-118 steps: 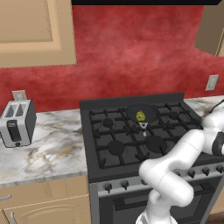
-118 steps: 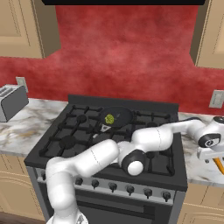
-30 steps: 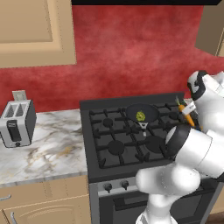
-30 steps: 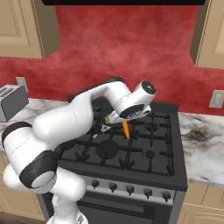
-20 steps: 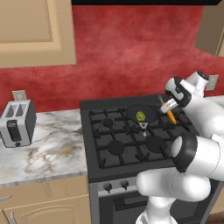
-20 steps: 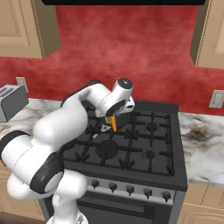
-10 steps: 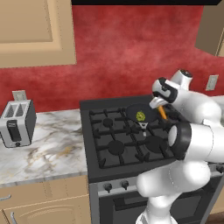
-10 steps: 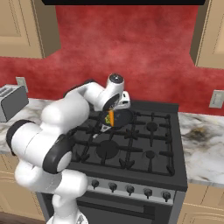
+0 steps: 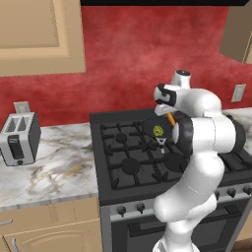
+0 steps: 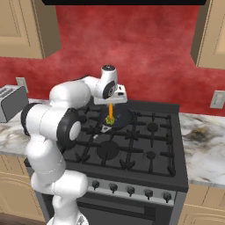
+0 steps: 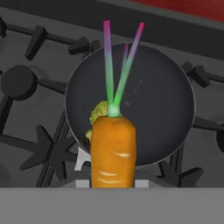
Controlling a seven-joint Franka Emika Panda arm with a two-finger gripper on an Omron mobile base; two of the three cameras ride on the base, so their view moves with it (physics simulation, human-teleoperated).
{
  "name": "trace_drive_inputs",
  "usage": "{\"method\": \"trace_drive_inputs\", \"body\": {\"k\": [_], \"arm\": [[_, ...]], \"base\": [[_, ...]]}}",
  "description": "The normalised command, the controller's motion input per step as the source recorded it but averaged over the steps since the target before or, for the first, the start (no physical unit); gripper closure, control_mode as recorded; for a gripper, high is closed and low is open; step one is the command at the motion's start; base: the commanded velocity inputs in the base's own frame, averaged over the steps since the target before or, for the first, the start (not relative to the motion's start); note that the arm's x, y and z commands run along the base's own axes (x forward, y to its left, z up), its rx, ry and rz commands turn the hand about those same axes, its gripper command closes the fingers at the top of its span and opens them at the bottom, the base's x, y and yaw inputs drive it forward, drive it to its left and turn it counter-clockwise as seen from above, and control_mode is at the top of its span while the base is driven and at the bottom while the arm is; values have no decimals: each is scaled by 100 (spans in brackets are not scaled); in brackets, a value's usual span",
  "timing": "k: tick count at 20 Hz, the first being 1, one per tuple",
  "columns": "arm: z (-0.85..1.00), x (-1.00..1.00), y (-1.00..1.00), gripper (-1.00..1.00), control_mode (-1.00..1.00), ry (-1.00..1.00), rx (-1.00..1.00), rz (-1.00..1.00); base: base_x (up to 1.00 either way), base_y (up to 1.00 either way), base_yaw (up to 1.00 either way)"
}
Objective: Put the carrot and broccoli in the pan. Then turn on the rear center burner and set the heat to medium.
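Fingers (image 10: 110, 104) pinching carrot (image 10: 110, 110) upright above pan (image 10: 123, 117); broccoli (image 11: 98, 114) in pan, partly hidden behind carrot.

No readable text, label or number appears anywhere (stove knobs and toaster are unmarked).

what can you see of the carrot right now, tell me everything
The carrot is smooth, glossy orange, with thin stalks running green to pink at its tip. It hangs upright, clamped in the shut tool, stalk end pointing down over the pan, not resting in it. The broccoli lies in the pan just behind it.
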Motion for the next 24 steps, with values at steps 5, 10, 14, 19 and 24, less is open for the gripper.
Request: {"method": "trace_drive_inputs", "body": {"k": [5, 10, 14, 19, 24], "arm": [[-21, 31, -8, 100, -100, 11, 0, -1], [-37, 35, -4, 100, -100, 12, 0, 0], [-36, 41, 0, 100, -100, 12, 0, 0], [-31, 38, 0, 100, -100, 13, 0, 0], [-19, 27, -9, 100, -100, 11, 0, 0]], "base": [[0, 0, 0], [0, 0, 0], [0, 0, 0], [0, 0, 0], [0, 0, 0]]}}
